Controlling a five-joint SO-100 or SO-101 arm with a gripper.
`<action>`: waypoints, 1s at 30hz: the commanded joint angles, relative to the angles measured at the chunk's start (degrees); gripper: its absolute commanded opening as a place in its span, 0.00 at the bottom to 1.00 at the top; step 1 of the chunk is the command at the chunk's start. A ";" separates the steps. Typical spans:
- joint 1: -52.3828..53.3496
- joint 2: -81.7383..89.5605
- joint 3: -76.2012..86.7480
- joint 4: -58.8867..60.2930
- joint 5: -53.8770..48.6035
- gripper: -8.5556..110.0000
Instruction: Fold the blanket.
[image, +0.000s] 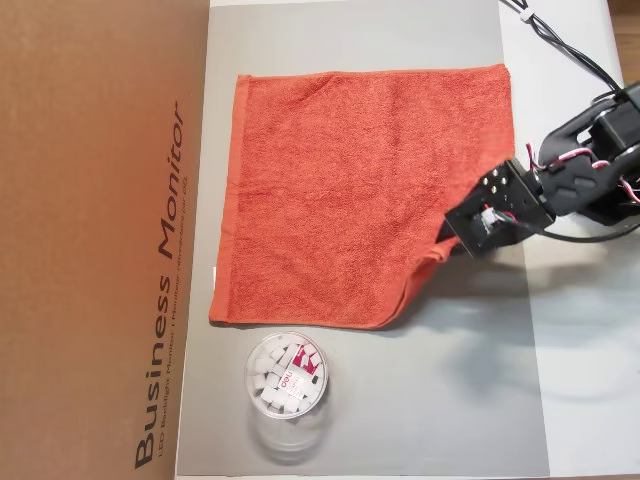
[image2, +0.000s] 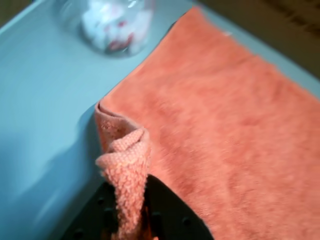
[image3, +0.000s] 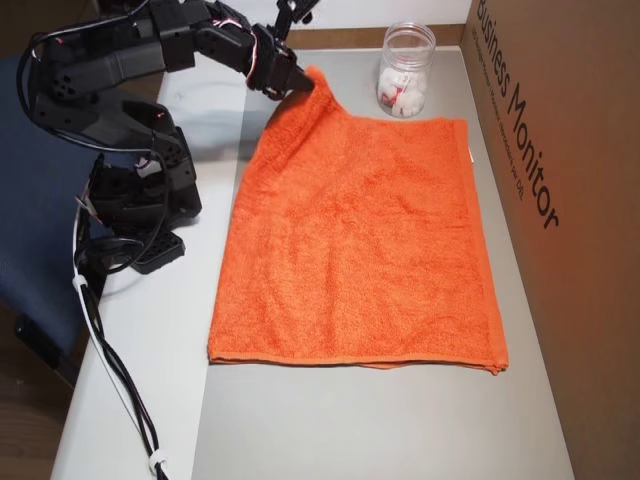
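Blanket (image2: 225, 125) corner is bunching up between the fingers (image2: 131, 220) of the black arm (image3: 110, 90), which are pinching the orange-red terry cloth at its hemmed edge, as the wrist view is showing. That corner is rising off the grey bench (image: 460, 400), the edge beside it curling under, while the remainder of the blanket (image: 360, 190) is lying flat and spread out. In an overhead view the pinched corner is sitting at the blanket's lower right, under the gripper (image: 452, 238); in the other overhead view the gripper (image3: 300, 85) is holding it at the upper left of the blanket (image3: 360, 240). A clear plastic tub (image: 288, 378) of small white pieces is standing near the blanket's edge, apart from it. A brown cardboard box (image: 100, 240) printed "Business Monitor" is lying alongside the edge farthest from the arm.
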 joint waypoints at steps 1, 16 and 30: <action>3.25 -0.09 -5.36 -0.09 0.26 0.07; 16.35 -14.33 -21.80 -1.05 0.26 0.07; 26.28 -31.11 -37.44 -1.05 0.35 0.07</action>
